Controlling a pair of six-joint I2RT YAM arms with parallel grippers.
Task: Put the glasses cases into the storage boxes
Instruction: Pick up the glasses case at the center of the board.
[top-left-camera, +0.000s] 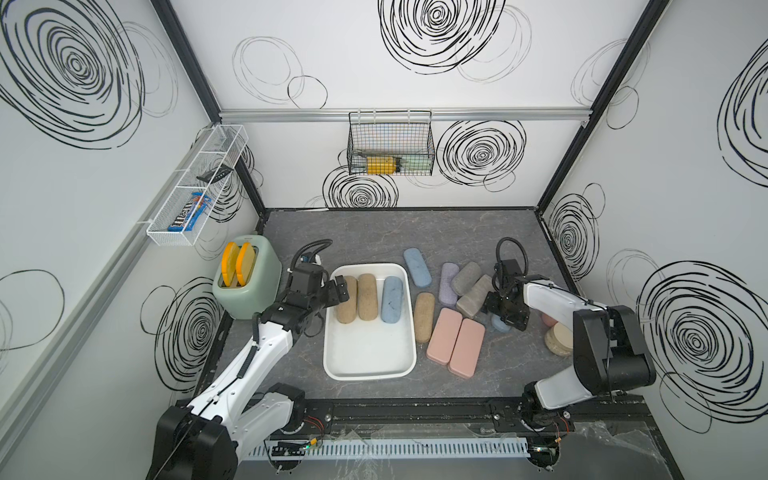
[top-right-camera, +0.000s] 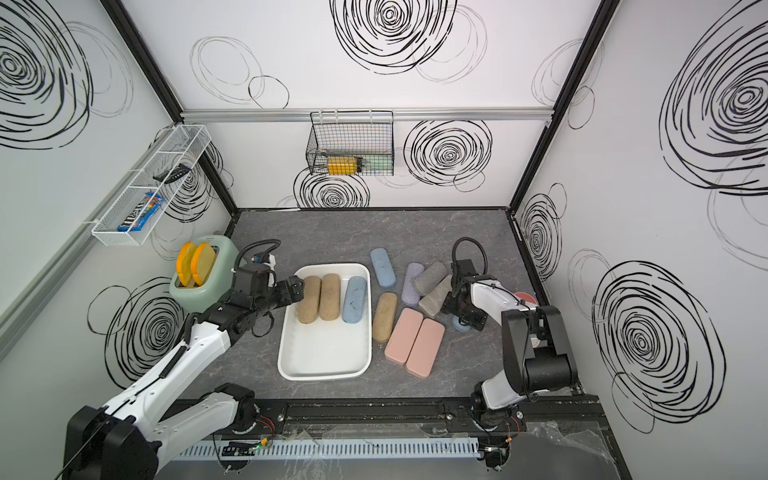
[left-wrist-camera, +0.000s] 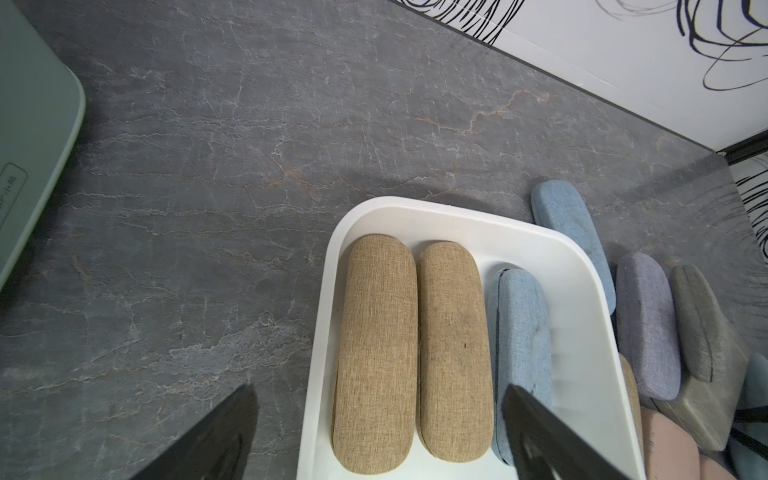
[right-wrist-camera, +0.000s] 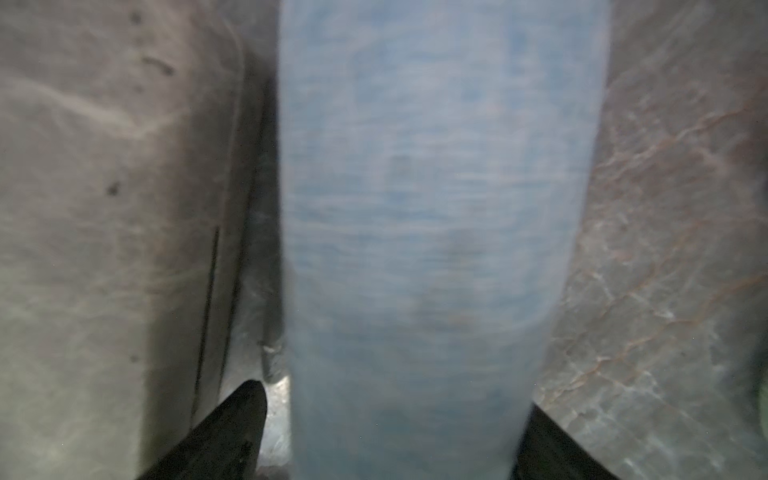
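**Three in, near half of tray free**

In white tray (top-left-camera: 370, 349), mid-table: two tan cases (top-left-camera: 347, 305) and a boxed blue case (top-left-camera: 392, 299) against its far rim; near half bare. Between tray and table's right edge: loose cases (top-left-camera: 444, 336), crowded and touching. Above tray's left rim: left gripper (top-left-camera: 344, 291), spread wide, holding nothing. Only in right wrist view: right gripper (top-left-camera: 503, 320) astride loose blue case (right-wrist-camera: 436, 208), fingers apart, gap beside one.
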